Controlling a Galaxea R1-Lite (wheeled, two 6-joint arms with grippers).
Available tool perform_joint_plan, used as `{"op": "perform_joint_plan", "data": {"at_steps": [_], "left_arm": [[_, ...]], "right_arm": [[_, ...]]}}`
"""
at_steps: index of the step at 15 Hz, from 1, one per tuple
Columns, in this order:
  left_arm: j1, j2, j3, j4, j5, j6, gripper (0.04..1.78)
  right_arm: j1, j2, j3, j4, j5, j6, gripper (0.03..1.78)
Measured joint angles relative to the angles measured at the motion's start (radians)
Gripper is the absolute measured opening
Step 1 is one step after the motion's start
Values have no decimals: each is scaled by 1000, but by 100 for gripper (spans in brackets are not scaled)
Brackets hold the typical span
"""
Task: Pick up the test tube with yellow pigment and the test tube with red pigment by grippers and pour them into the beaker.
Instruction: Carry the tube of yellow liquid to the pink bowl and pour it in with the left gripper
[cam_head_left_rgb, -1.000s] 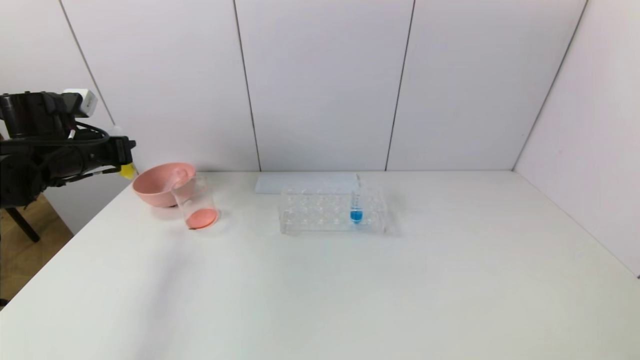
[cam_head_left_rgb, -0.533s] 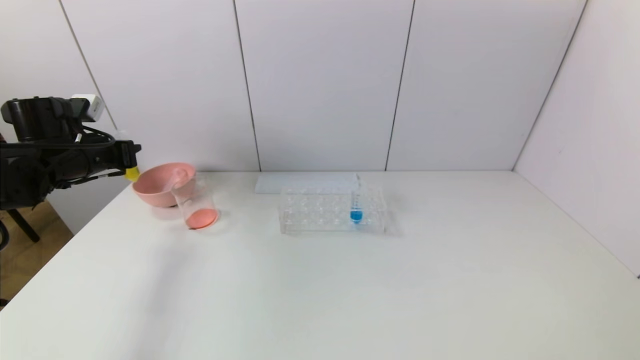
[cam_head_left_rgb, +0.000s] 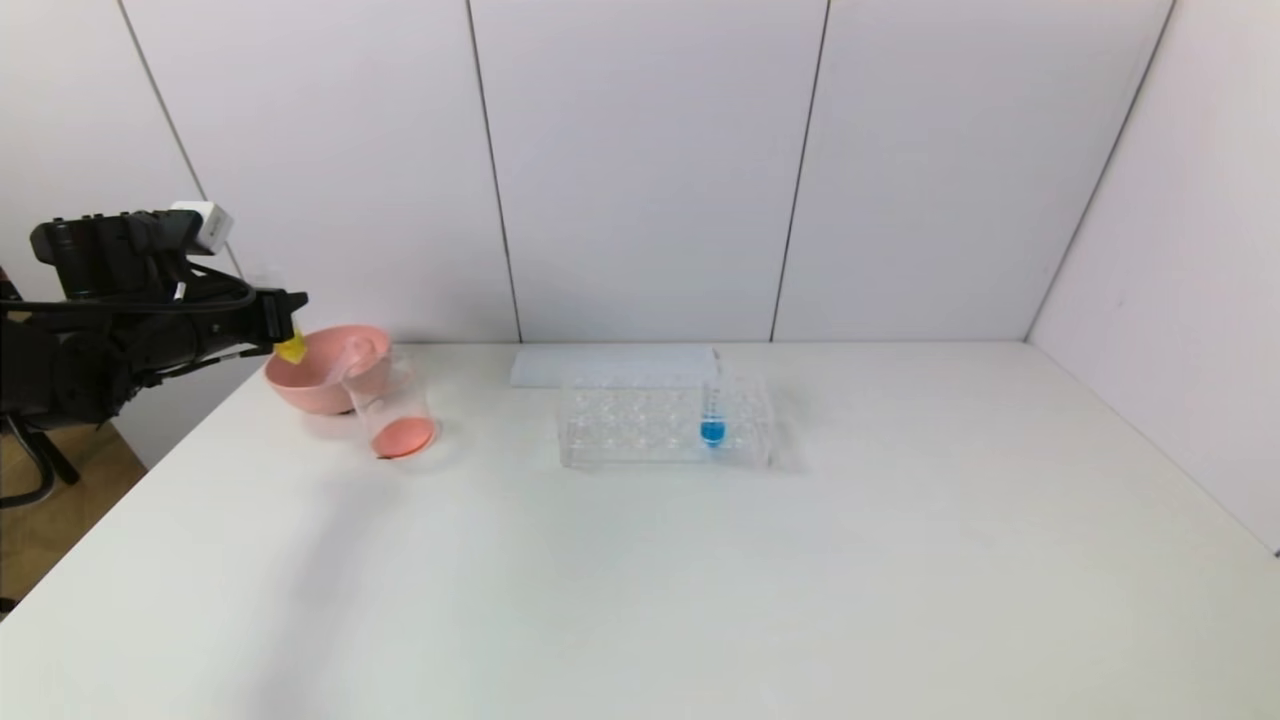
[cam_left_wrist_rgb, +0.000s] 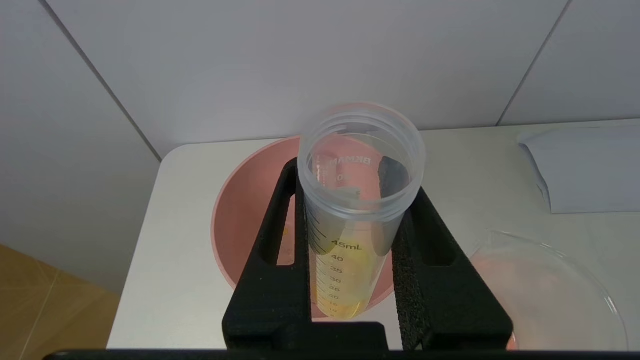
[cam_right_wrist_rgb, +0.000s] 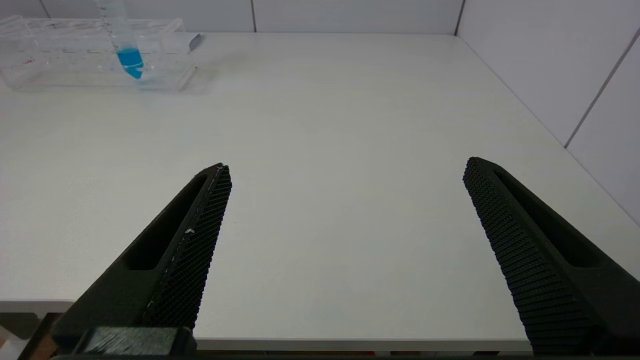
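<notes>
The left gripper (cam_head_left_rgb: 283, 318) squeezes the yellow tube (cam_left_wrist_rgb: 357, 200) upright at the counter's far left corner. The beaker (cam_head_left_rgb: 390, 405) sits just rightward, nearer than the bowl (cam_head_left_rgb: 315, 370).

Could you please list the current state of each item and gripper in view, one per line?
left gripper: shut on the yellow test tube, beside the pink bowl.
yellow test tube: held, open-topped, yellow liquid in its tip.
right gripper: open, empty, over the table near its front edge.
beaker: standing upright on the table, reddish liquid at its bottom.
pink bowl: upright, behind the beaker.
blue test tube: upright in the rack.
rack: on the table, holding one tube.
</notes>
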Motion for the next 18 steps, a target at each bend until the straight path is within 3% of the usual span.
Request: {"op": "perform_joint_plan", "data": {"at_steps": [5, 10, 18], "left_arm": [[20, 1, -31, 85, -89, 60, 47], [22, -3, -164, 356, -172, 253, 47], [22, -3, -278, 570, -208, 428, 47]], "right_arm": [[0, 0, 0, 0, 0, 0, 170], [0, 0, 0, 0, 0, 0, 170], [0, 0, 0, 0, 0, 0, 170]]}}
